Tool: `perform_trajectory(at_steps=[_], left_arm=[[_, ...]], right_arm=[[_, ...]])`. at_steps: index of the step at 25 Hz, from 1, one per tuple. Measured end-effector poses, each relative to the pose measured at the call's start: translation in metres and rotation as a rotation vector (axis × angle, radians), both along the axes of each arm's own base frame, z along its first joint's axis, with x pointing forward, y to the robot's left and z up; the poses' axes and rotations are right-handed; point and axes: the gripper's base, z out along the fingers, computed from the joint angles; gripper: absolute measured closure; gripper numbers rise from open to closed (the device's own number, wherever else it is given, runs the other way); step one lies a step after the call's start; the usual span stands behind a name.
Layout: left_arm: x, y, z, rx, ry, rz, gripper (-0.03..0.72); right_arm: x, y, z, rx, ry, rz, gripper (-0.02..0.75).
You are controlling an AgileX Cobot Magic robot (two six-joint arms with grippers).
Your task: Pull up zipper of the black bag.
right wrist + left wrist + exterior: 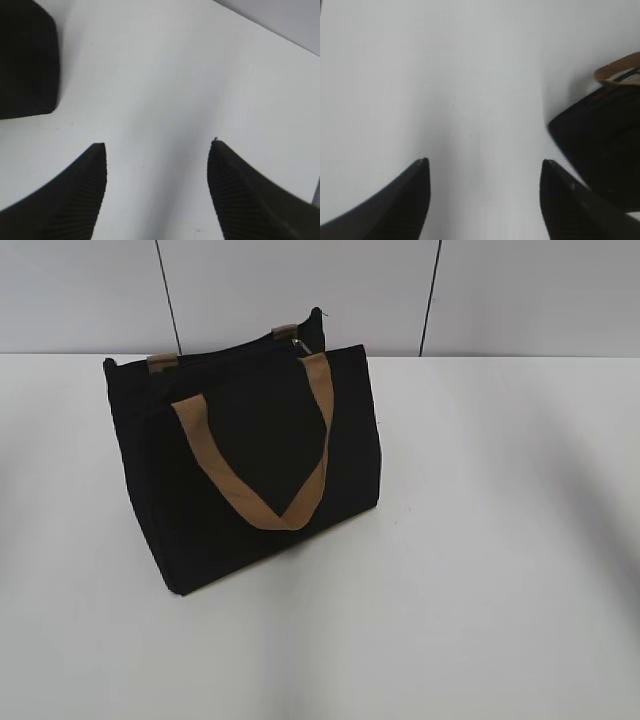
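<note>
Bag (250, 455) upright on the white table (480, 570), both grippers off it.

The zipper (300, 344) is a small silver glint at the top edge's right end, hard to make out. Only wrist views show the left gripper (485, 167) and right gripper (157, 147), jaws spread wide, empty, bag cropped at frame edge.

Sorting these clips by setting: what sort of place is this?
Probably a lab or test bench: a bare white table, plain pale panelled wall, and one black bag staged alone.
</note>
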Motion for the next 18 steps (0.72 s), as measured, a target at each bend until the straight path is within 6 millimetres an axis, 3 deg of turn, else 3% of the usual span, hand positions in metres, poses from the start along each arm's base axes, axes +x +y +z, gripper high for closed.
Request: perform_trajectory(at_steps=[4, 8, 12, 18], left_arm=[[-0.011, 0.01, -0.003, 0.084, 0.12, 0.081, 0.182], [-0.032, 0.007, 0.008, 0.051, 0.083, 0.09, 0.182], [-0.071, 0.001, 0.014, 0.004, 0.007, 0.081, 0.182], [-0.137, -0.003, -0.004, 0.001, -0.083, 0.08, 0.184]], right_arm=[[-0.018, -0.023, 0.021, 0.009, -0.061, -0.072, 0.255], [-0.054, -0.024, 0.025, 0.056, -0.064, -0.07, 0.255], [-0.105, -0.021, -0.007, 0.116, 0.029, -0.057, 0.254], [-0.174, -0.026, -0.059, 0.13, 0.013, -0.074, 0.254]])
